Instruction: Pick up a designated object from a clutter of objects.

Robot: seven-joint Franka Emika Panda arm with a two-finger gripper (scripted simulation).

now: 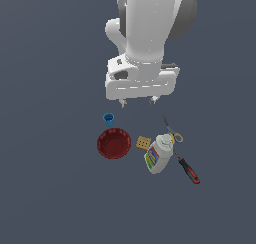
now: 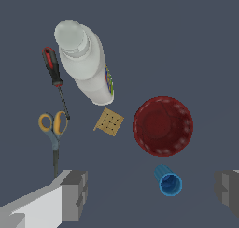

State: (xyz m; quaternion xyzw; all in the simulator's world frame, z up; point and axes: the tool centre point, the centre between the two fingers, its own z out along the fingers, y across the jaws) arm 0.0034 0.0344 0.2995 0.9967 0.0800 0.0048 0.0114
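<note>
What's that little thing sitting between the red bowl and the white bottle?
A tan waffle-like square lies between the red bowl and the white bottle, touching neither. The wrist view shows it best.

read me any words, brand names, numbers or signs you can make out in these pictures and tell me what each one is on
No text can be quoted; nothing here is legible.
White plastic bottle: it has a multicoloured label, but the print is too small and blurred to read in both views.
Small blue cup, dark red ribbed bowl, tan waffle-like square, yellow-handled scissors, red-and-black screwdriver: no markings visible.
</note>
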